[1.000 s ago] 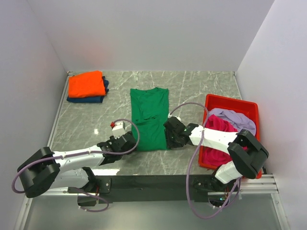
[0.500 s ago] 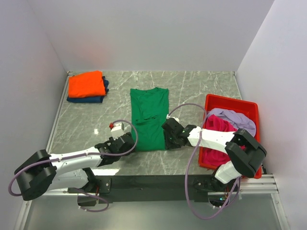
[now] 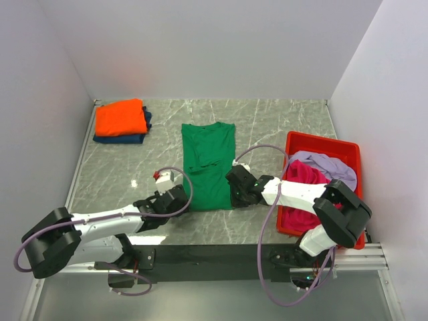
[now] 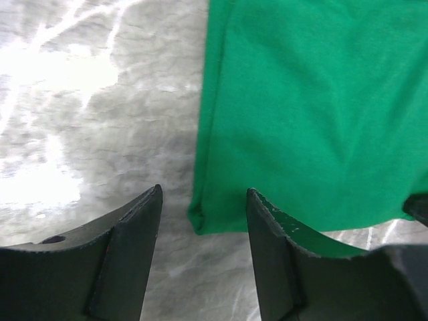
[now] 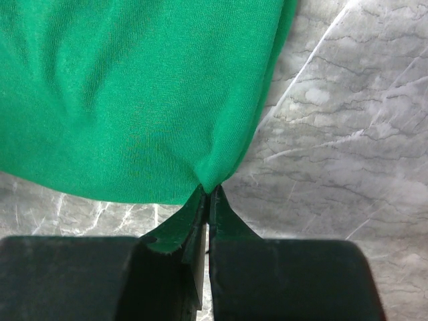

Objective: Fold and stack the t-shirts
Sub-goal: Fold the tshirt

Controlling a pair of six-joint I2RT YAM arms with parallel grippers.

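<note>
A green t-shirt (image 3: pixel 208 164) lies folded lengthwise in the middle of the marble table, hem toward the arms. My right gripper (image 5: pixel 209 192) is shut on the green t-shirt (image 5: pixel 134 93), pinching its near right hem corner. The jaws of my left gripper (image 4: pixel 202 197) stand open around the green t-shirt's (image 4: pixel 314 107) near left hem corner, which lies on the table between them. An orange t-shirt (image 3: pixel 120 118) rests folded on a navy t-shirt (image 3: pixel 130 138) at the back left. Magenta (image 3: pixel 304 175) and lilac (image 3: pixel 328 167) t-shirts lie crumpled in the bin.
The red plastic bin (image 3: pixel 321 142) stands at the right edge of the table, close to my right arm. White walls close in the table at the back and both sides. A black rail runs along the near edge.
My right gripper has shut on the shirt's near right hem corner. My left gripper has crept slightly toward the left corner and narrowed a little. The shirt has not shifted.
</note>
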